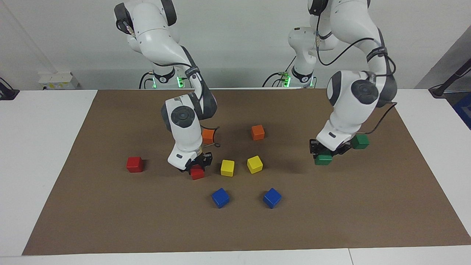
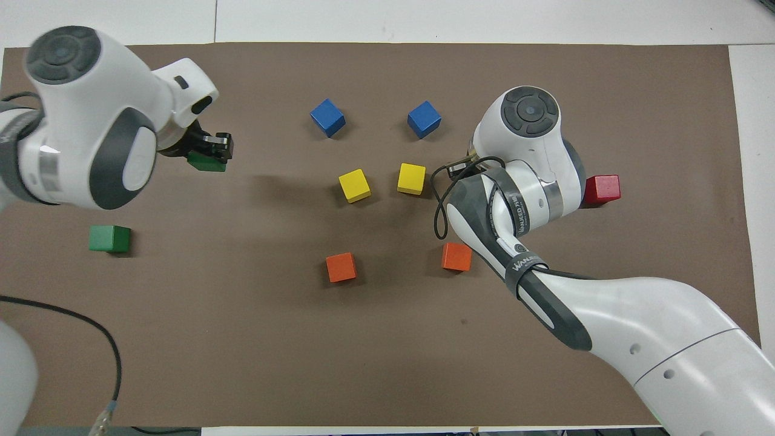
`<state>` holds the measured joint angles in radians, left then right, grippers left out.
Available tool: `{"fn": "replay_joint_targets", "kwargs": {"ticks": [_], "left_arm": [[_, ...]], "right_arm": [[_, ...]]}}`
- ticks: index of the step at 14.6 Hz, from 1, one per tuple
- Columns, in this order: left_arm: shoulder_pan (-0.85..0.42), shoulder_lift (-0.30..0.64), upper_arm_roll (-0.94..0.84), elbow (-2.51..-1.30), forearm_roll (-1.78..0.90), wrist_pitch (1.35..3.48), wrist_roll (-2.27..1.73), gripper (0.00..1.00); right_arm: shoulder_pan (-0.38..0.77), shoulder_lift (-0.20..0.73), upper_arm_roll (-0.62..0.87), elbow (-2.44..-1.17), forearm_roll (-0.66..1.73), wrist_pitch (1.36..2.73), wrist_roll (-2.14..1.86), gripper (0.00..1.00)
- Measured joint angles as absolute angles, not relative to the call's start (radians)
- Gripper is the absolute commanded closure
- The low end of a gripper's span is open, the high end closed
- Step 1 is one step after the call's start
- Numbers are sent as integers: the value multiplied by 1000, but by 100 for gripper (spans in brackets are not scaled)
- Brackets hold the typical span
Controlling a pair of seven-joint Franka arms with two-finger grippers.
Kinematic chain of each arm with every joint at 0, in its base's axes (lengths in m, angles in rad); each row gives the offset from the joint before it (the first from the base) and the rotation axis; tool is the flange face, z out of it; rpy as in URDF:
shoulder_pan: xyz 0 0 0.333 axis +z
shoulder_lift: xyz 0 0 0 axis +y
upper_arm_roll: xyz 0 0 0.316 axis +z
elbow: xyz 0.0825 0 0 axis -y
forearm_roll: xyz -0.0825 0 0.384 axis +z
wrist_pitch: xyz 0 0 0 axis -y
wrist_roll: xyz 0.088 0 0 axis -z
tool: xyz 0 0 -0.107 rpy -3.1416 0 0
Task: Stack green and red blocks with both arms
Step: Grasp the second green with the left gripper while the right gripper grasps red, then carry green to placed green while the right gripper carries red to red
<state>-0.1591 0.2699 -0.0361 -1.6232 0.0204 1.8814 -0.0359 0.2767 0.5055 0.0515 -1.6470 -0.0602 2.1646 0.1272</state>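
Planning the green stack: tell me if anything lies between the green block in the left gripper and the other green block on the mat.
Nothing visible does. The left gripper holds one green block in the air; the other green block sits alone on the brown mat, with only bare mat between them.

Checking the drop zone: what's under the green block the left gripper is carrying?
Only bare brown mat under the held green block in the left gripper. The other green block sits apart, nearer the robots. Nothing there is covered.

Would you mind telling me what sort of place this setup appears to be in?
Probably a robotics lab: two white Franka arms work at a white table with a brown mat and small coloured cubes.
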Motion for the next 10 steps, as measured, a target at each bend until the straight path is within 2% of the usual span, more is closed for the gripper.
{"fn": "replay_joint_targets", "kwargs": {"ticks": [4, 7, 10], "left_arm": [[8, 123, -32, -1736, 16, 1822, 194, 100], [118, 69, -30, -1825, -2, 1836, 278, 100], [173, 37, -29, -1952, -6, 1974, 307, 100]], "right_arm": [[163, 414, 45, -1594, -60, 2009, 127, 100], [44, 325, 43, -1607, -60, 1916, 120, 100], [-48, 287, 43, -1637, -60, 1881, 104, 100]]}}
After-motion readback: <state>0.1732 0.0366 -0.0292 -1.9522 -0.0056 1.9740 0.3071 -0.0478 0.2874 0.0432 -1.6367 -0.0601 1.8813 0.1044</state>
